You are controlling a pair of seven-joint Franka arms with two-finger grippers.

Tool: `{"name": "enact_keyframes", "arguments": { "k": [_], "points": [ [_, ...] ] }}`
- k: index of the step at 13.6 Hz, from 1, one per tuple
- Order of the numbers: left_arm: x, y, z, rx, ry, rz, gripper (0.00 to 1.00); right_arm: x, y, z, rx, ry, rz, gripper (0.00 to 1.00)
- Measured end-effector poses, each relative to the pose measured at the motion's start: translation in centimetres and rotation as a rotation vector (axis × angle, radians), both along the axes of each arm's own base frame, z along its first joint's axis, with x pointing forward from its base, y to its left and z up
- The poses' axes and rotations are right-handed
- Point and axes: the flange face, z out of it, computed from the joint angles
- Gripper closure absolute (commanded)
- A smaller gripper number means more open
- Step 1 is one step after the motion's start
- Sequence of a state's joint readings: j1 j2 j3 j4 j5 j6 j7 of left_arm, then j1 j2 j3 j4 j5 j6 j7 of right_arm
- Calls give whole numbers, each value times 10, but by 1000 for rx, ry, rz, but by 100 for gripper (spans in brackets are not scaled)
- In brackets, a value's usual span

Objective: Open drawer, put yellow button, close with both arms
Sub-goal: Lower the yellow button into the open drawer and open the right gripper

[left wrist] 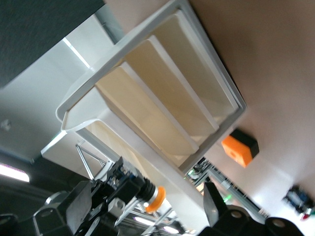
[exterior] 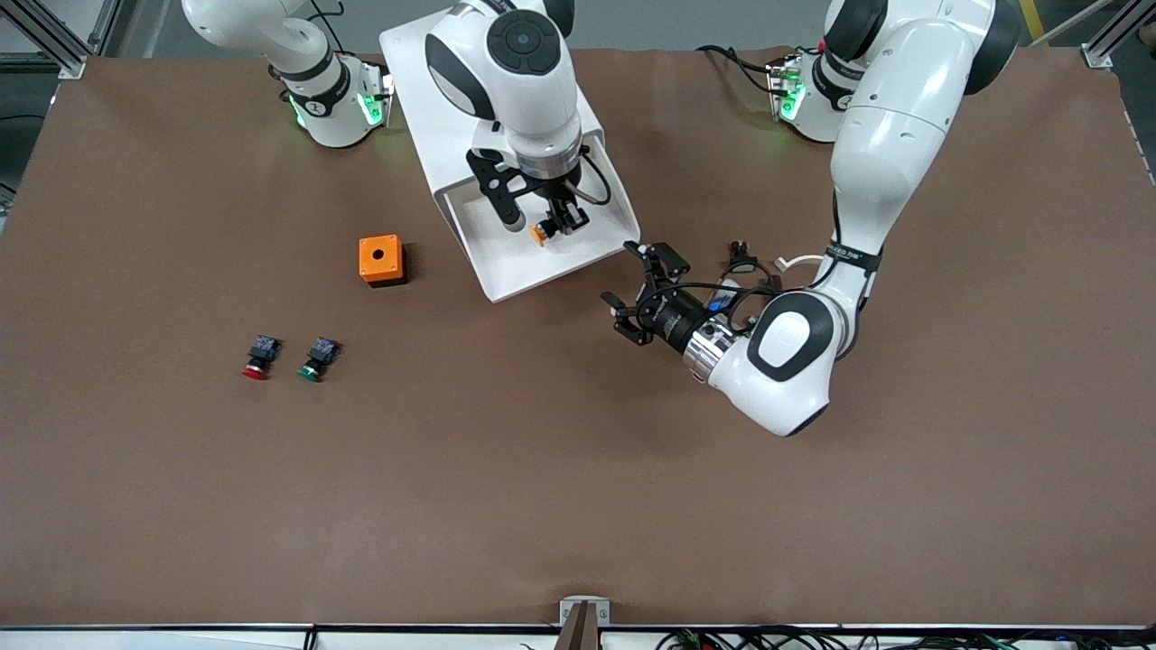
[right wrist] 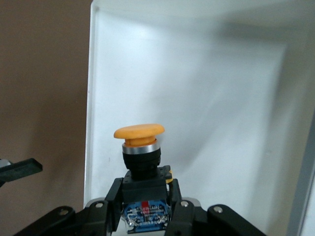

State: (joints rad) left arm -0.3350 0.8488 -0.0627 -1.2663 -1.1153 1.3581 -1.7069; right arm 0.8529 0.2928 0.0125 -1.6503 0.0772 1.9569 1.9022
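I see the right gripper [exterior: 562, 223] clamped on the yellow button [exterior: 539, 236], holding it over the white tray of the pulled-out drawer [exterior: 506, 271]. The left gripper [exterior: 637, 293] hangs just off the drawer's front corner, toward the left arm's end of the table, fingers apart and holding nothing. An orange box [exterior: 380, 260] sits beside the drawer.

Orange box [exterior: 380, 259] with a hole on top sits on the brown table [exterior: 578, 487]; nearer the camera, red-capped button [exterior: 259, 357] lies beside green-capped button [exterior: 317, 358].
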Motion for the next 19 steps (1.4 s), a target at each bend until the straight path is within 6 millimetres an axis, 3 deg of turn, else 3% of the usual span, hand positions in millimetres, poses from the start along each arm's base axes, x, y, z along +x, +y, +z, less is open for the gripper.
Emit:
{"name": "enact_keyframes", "arguments": {
  "k": [6, 10, 11, 12, 16, 19],
  "points": [
    [35, 43, 17, -177, -333, -33, 0, -21, 18, -6, -18, 5, -8, 100],
    [47, 42, 31, -199, -606, -114, 0, -20, 22, -29, -55, 13, 0, 100],
    [49, 42, 37, -188, -668, -138, 0, -19, 22, -32, -58, 15, -1, 65],
    [51, 41, 45, -175, -725, -168, 0, -19, 23, -32, -58, 14, -2, 2],
    [51, 29, 81, -116, -905, -259, 0, -13, 25, -20, -39, -4, -9, 0],
    [50, 20, 82, -49, -979, -326, 0, 8, 19, 8, -14, -36, -22, 0]
  ]
}}
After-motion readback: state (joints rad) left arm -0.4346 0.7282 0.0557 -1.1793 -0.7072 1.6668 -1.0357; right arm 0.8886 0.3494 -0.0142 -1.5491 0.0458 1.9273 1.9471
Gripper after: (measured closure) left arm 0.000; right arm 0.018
